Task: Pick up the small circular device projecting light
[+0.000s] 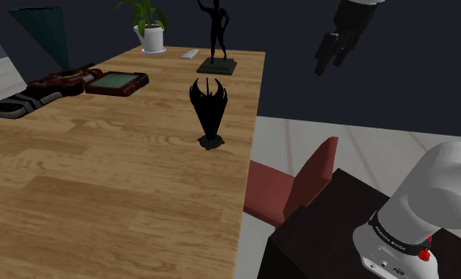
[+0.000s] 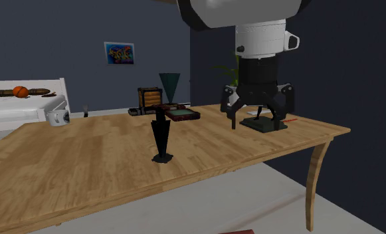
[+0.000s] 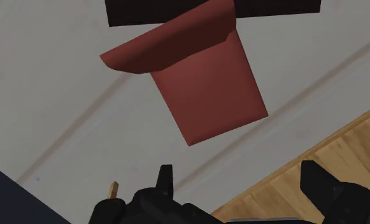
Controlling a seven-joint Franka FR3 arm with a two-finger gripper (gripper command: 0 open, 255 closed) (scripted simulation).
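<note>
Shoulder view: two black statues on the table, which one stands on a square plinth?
The human-shaped statue near the potted plant; the spiky statue mid-table has a small round foot.

Shoulder view looks along the table [image 1: 101,182]; second, apparently lower, across it.

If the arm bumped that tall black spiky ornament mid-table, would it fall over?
Probably: the black ornament stands tall on a small foot, so it looks tippy. Its thin spikes may be fragile.

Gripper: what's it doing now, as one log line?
gripper open, empty | off table edge, facing red chair | teal light cone untouched
</note>
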